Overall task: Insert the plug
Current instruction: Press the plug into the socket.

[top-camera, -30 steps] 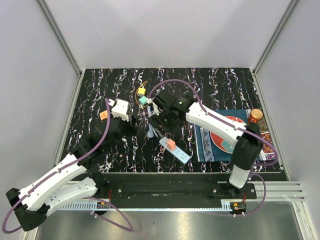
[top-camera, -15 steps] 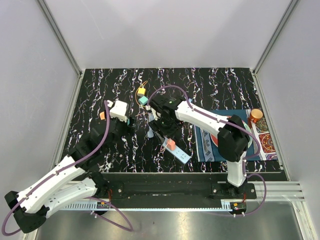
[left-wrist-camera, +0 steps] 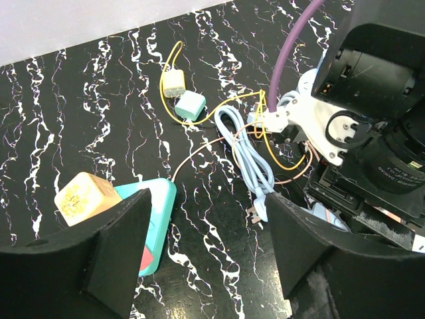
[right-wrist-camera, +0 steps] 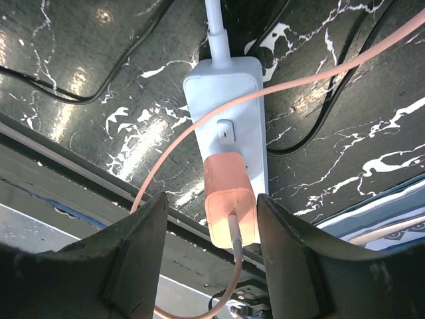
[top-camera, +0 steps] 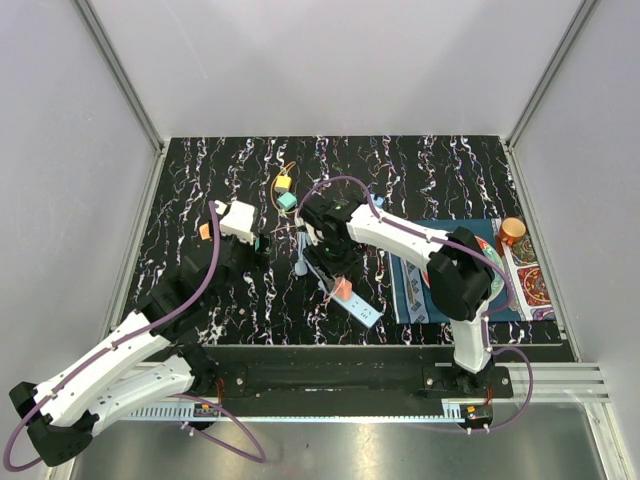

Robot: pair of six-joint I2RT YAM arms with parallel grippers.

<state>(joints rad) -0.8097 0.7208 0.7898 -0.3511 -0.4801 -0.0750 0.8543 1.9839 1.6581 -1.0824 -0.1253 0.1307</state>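
Note:
A white power strip lies on the black marbled table, with an orange plug standing in it and a pink cable running off. My right gripper is open, a finger on either side of the orange plug with a gap only on the left side. From above, the right gripper hangs over the strip. My left gripper is open and empty above bare table. A teal power strip with a tan cube plug lies by its left finger.
A coiled light-blue cable ends in a loose two-prong plug near the left gripper's right finger. A yellow plug and a teal plug lie farther back. A blue cloth with a plate and an orange-capped jar sit at the right.
My right gripper has moved toward the near edge and now straddles the orange plug on the white strip. The left arm has barely moved.

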